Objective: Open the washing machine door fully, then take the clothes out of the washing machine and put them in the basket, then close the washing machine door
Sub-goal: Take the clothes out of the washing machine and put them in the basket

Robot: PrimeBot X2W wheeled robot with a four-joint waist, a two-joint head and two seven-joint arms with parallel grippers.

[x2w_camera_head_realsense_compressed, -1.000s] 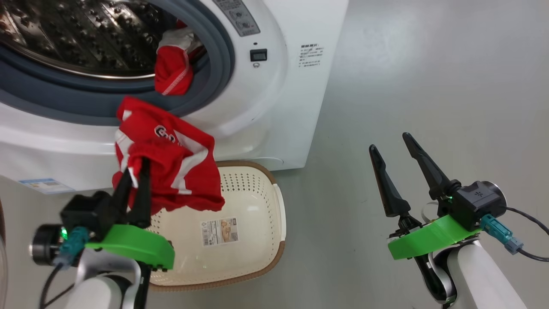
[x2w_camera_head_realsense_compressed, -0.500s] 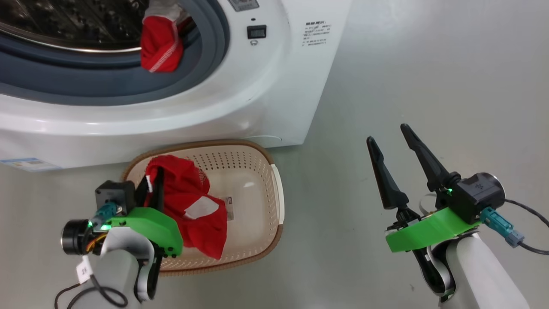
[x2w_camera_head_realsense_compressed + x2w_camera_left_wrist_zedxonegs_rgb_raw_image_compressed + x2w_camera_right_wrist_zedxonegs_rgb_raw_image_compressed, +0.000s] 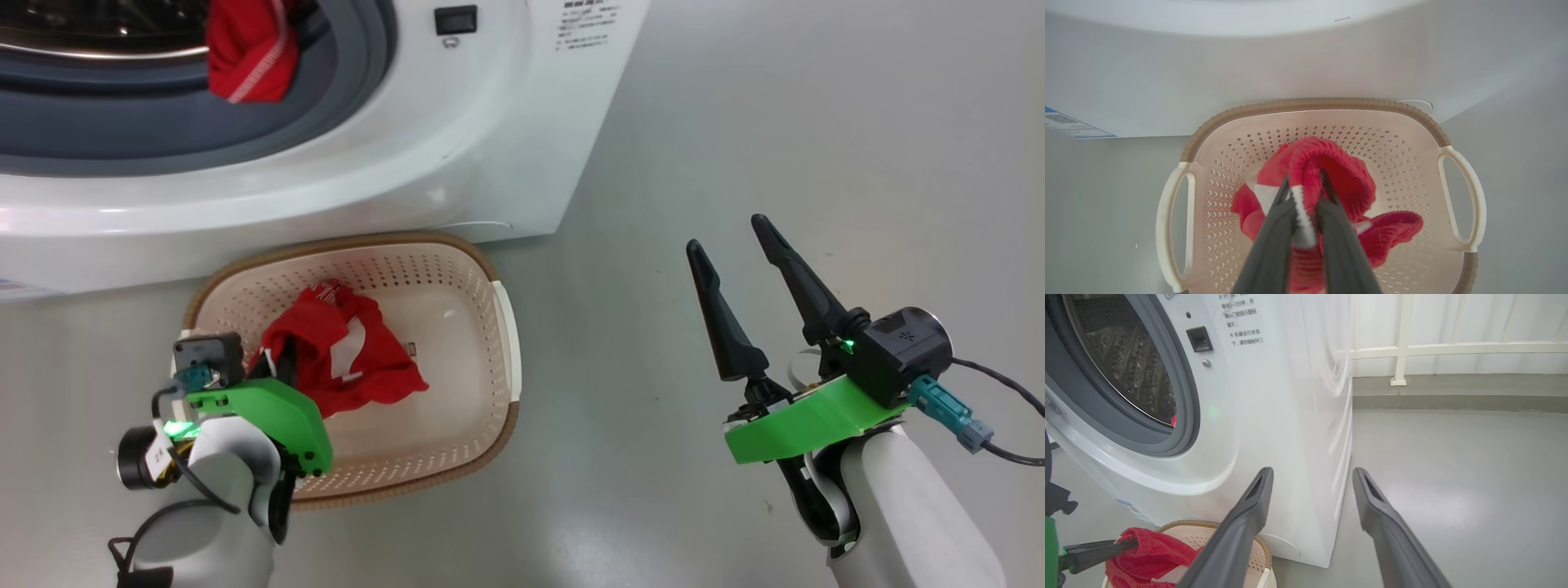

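1. My left gripper is nearly closed. It pinches a white-edged fold of a red garment between its two fingers.
2. The garment hangs from that grip down inside the basket. It is bunched toward the basket's left half, and its lower folds appear to rest on the perforated bottom.
3. The basket stands on the floor just in front of the washer, with its brown rim close to the washer's lower front panel.
4. My right gripper is spread wide and holds nothing. It hovers over bare floor, well to the right of the basket.
5. A second garment, red with white trim, sits in the washer's mouth. It is draped over the grey gasket at the drum's edge.
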